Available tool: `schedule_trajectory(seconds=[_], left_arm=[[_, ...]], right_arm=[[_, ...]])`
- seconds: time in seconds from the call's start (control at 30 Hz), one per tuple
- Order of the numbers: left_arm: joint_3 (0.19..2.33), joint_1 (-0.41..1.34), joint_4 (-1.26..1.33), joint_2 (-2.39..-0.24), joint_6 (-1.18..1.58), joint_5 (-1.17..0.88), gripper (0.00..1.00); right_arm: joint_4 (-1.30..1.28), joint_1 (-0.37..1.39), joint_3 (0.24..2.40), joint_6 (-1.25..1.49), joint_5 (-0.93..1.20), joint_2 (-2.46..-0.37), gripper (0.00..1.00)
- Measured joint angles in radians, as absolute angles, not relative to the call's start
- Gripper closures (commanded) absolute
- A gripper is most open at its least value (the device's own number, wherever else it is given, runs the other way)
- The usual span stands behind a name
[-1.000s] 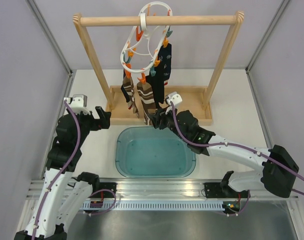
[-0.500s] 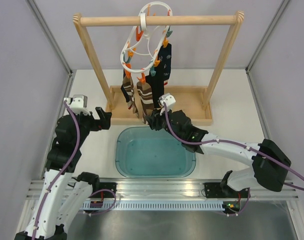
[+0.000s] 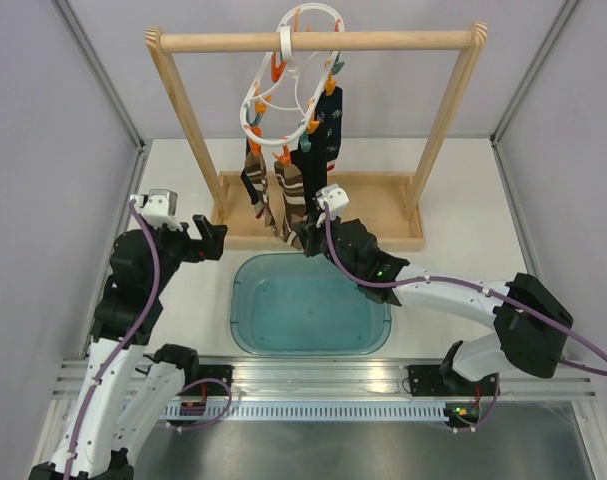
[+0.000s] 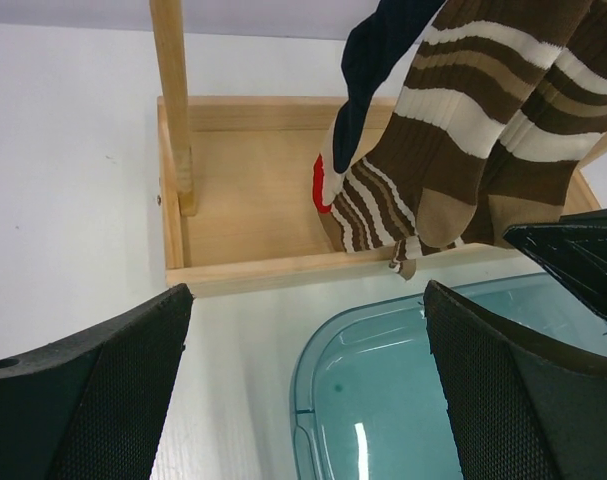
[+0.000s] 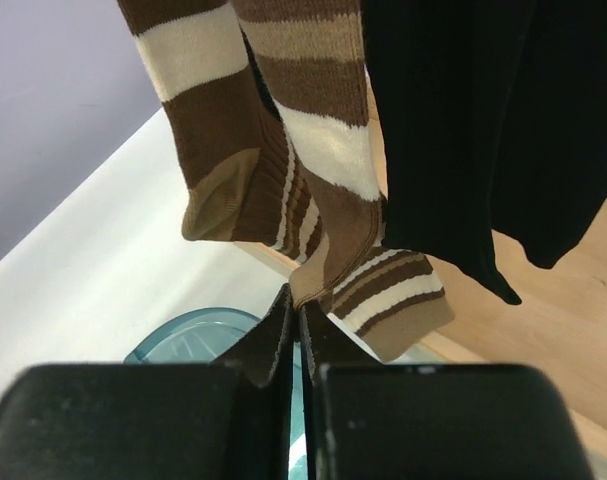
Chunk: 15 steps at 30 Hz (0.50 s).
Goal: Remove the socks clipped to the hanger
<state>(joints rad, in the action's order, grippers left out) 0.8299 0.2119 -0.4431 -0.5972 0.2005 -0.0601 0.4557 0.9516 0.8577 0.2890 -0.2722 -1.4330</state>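
Observation:
The white hanger (image 3: 283, 95) hangs from the wooden rail, with orange and teal pegs holding the socks. Brown striped socks (image 3: 288, 190) dangle on the left and a dark sock (image 3: 326, 130) on the right. My right gripper (image 3: 305, 235) is just under the striped socks. In the right wrist view it (image 5: 297, 305) is shut, pinching the bottom edge of a striped sock (image 5: 333, 170), with the dark sock (image 5: 463, 130) to the right. My left gripper (image 3: 215, 240) stands open to the left of the socks. Between its fingers (image 4: 308, 290) is nothing, and the striped socks (image 4: 453, 150) hang ahead.
A teal plastic tub (image 3: 248, 320) sits on the table below the socks, its rim (image 4: 303, 400) near the left fingers. The wooden rail frame (image 3: 313, 41) stands on a wooden tray base (image 3: 383, 215) behind the tub. Grey walls close in both sides.
My right gripper has moved left and forward under the striped socks and has shut on a sock's bottom edge. The left arm has hardly moved.

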Motion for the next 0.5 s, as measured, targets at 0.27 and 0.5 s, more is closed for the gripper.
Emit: schedule_trajectory(seconds=[0.27,0.5], left_arm=[[0.828,0.225,-0.410,-0.596,0.203,-0.130,0.00],[0.908,0.249,-0.407,-0.605,0.257,-0.167,0.00]], right_arm=[[0.452,0.963,0.861,0.282,-0.295,-1.435,0.99],[0.433,1.014,0.917,0.257,-0.317,-1.435,0.99]])
